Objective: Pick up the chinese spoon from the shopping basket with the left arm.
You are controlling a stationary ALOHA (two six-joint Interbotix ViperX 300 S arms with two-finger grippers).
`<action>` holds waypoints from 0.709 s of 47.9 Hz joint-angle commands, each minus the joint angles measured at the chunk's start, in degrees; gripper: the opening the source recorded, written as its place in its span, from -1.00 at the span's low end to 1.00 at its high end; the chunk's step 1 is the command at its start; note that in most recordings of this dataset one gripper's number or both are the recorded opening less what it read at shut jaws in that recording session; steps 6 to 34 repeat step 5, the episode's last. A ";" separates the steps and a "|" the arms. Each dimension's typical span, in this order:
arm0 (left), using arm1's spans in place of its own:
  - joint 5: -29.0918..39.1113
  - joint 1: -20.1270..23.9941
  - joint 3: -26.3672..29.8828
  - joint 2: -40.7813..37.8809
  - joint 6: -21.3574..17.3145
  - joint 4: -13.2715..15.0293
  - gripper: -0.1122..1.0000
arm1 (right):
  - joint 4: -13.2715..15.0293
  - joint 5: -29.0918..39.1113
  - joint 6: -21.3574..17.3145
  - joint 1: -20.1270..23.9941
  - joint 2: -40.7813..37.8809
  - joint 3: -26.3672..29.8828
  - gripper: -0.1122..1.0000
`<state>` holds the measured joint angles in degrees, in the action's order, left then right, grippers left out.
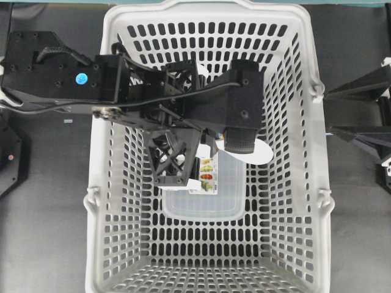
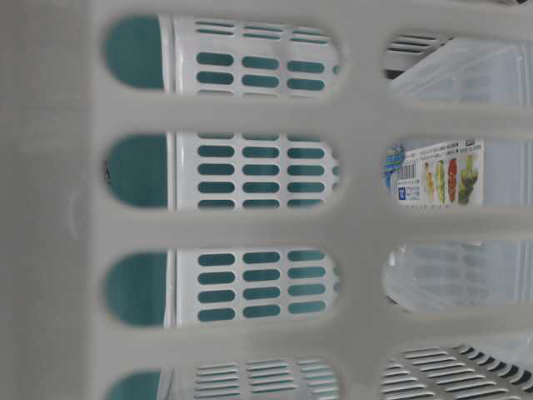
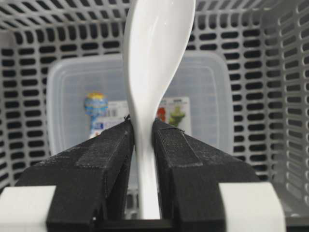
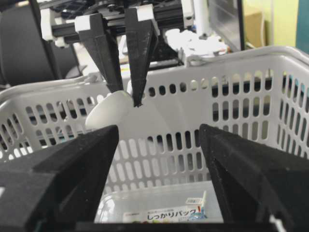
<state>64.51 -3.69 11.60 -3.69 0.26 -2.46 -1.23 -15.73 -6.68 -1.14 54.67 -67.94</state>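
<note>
Left wrist view: left pincer (image 3: 144, 140) clamped on spoon (image 3: 152, 63) handle, bowl sticking out toward twelve o'clock, above basket (image 3: 270, 72); right pincer (image 4: 159, 159) gaping wide, holding nothing.

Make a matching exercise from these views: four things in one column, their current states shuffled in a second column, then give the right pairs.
Things:
1. chinese spoon
2. left gripper
3. right gripper
4. clear lidded container

States:
A. jaws wide apart, holding nothing
B. lying on the floor of the shopping basket
C. pinched by its handle, bowl hanging clear of the basket floor
D. shut on a thin white handle

Pairs: 1-C, 2-D, 3-A, 4-B
</note>
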 commanded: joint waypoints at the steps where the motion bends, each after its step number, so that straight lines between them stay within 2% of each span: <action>1: -0.35 -0.09 0.97 1.14 0.09 -0.18 -0.56 | -0.18 -0.26 0.00 -0.26 -0.26 0.53 0.39; 34: -0.35 -0.09 0.97 1.14 0.09 -0.18 -0.56 | -0.18 -0.26 0.00 -0.53 -0.26 0.44 0.39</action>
